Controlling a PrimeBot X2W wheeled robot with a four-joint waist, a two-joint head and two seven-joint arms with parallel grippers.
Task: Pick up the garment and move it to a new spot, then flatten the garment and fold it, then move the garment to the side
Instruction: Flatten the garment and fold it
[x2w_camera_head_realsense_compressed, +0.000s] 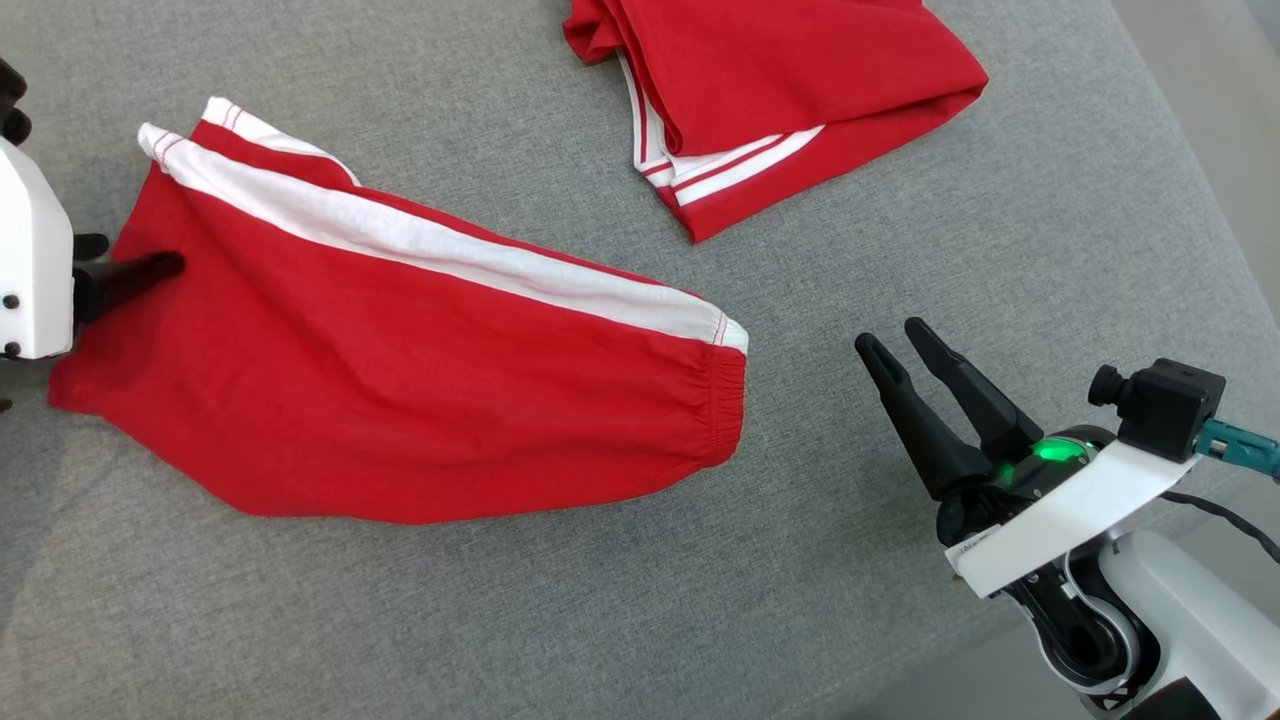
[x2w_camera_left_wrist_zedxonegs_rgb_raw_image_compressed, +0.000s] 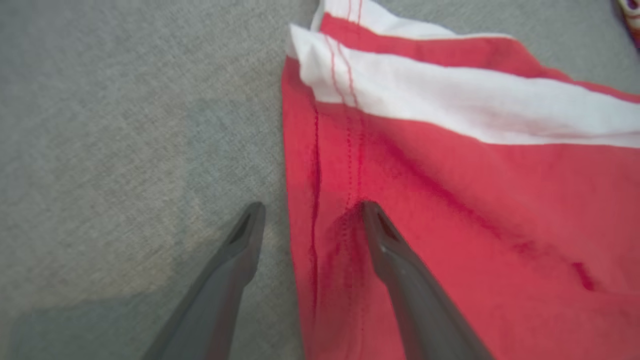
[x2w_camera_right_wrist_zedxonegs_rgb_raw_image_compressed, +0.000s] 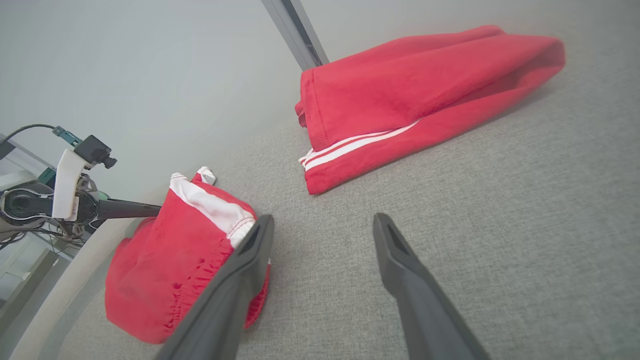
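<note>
Left hand (x2w_camera_left_wrist_zedxonegs_rgb_raw_image_compressed: 312, 210) released and spread wide, grasping nothing: one dark finger with its tip down on red cloth just inside a stitched hem, the other over bare grey just off that edge. Right around it, the garment (x2w_camera_head_realsense_compressed: 400, 380): red shorts with a broad white stripe along the far side, red stitching across the stripe at both ends, and a gathered elastic waistband at the end toward the robot's right. Spread out long and mostly flat on the grey cloth-covered tabletop (x2w_camera_head_realsense_compressed: 500, 620), left of centre in the head view, with shallow wrinkles near the finger and a white corner turned up at the hem end. Farther right, right hand (x2w_camera_head_realsense_compressed: 890, 337) likewise released and empty, fingers parted, near the waistband yet apart from it, above bare grey. Beyond, at the far edge of the head view, a second red garment (x2w_camera_head_realsense_compressed: 780, 80), folded into a thick bundle, thin white stripes showing along its near edge, well apart from the shorts.
</note>
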